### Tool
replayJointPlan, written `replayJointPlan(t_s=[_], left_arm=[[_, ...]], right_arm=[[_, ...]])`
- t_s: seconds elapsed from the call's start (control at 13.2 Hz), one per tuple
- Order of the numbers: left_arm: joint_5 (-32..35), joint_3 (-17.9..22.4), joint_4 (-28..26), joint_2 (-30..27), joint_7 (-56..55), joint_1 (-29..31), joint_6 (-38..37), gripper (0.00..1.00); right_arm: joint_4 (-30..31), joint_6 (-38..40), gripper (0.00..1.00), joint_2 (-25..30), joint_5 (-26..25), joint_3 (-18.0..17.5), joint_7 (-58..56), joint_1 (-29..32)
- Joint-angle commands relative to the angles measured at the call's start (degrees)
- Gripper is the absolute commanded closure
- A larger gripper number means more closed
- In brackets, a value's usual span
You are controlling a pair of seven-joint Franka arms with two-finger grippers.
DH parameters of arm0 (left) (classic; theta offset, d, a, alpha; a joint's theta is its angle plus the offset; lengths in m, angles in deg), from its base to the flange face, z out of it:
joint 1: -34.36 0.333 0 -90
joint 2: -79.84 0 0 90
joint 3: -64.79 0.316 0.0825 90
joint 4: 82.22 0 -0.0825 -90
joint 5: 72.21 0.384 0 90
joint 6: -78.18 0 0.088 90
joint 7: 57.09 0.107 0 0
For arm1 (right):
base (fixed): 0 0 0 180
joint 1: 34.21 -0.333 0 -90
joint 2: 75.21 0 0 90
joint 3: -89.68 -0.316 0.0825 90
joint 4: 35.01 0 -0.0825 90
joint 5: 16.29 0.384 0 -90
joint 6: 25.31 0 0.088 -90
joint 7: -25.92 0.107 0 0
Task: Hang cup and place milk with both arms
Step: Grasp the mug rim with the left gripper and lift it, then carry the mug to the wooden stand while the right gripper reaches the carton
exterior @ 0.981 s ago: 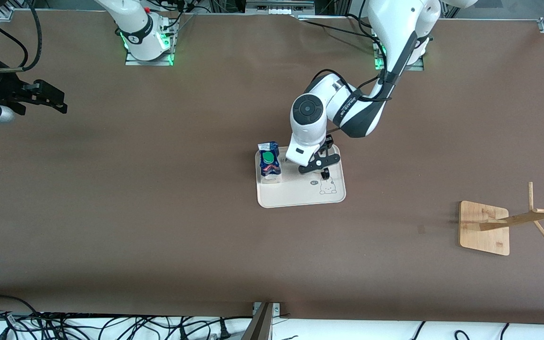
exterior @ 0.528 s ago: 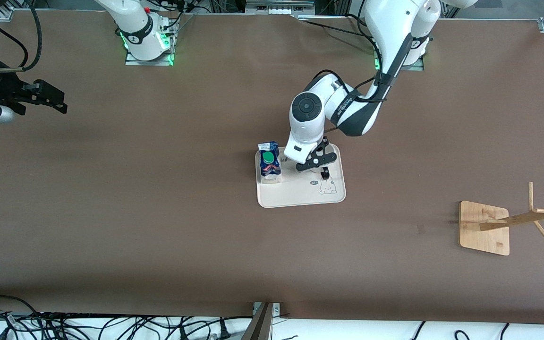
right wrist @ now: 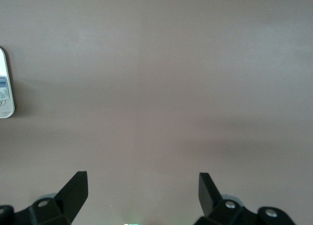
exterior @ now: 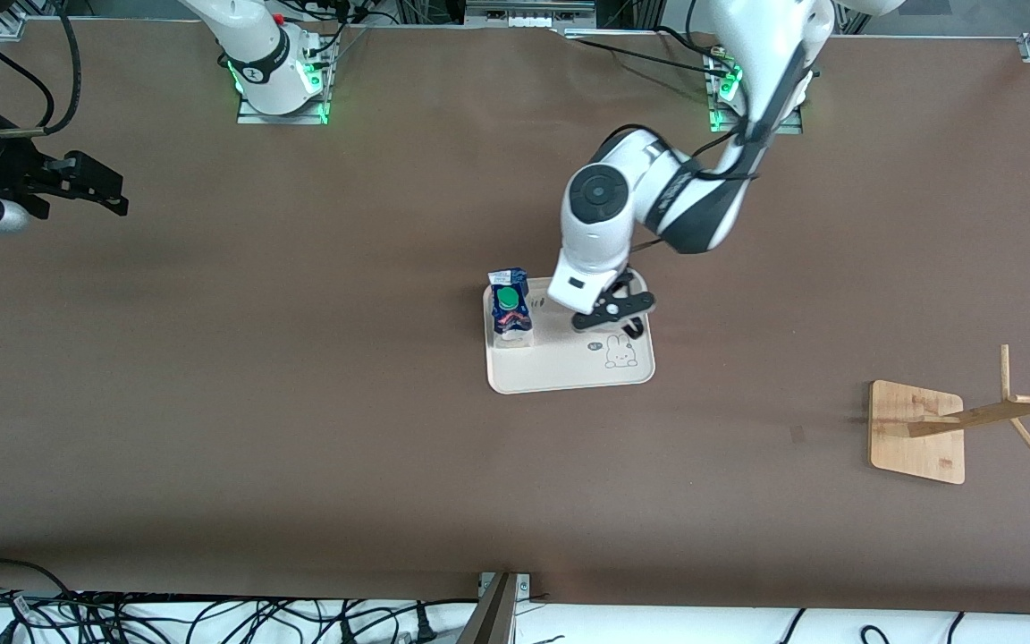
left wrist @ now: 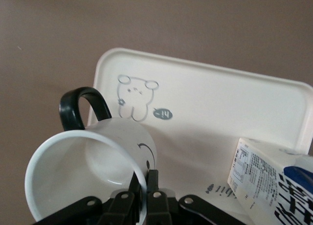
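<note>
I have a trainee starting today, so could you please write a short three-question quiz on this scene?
1. True or false: the left gripper is shut on the rim of the cup.
2. Where does the milk stand? A) on the tray B) on the wooden rack C) on the bare table
3. Fill in: the right gripper has its fingers ____.

Key: 1 true; 2 A; 3 open.

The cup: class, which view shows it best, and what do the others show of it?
The left wrist view: the cup shows rim, handle and face, its rim pinched by the left pincer. The front view hides most of it under that arm; the right wrist view shows none.
</note>
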Motion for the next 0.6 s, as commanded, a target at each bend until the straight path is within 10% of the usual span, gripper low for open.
replayJointPlan(t_s=[0.0, 0.53], left_arm=[[1.18, -0.19, 9.18, -3.52, 11.36, 7.36, -14.35, 1.0], [11.78, -0.02, 17.13, -7.13, 36.43, 21.53, -24.52, 1.0]], right_arm=[[-0.96, -0.04, 0.0, -1.04, -0.31, -0.28, -1.08, -1.48], [-0.87, -3.09, 0.0, -9.55, 5.91, -0.63, 7.13, -15.18]])
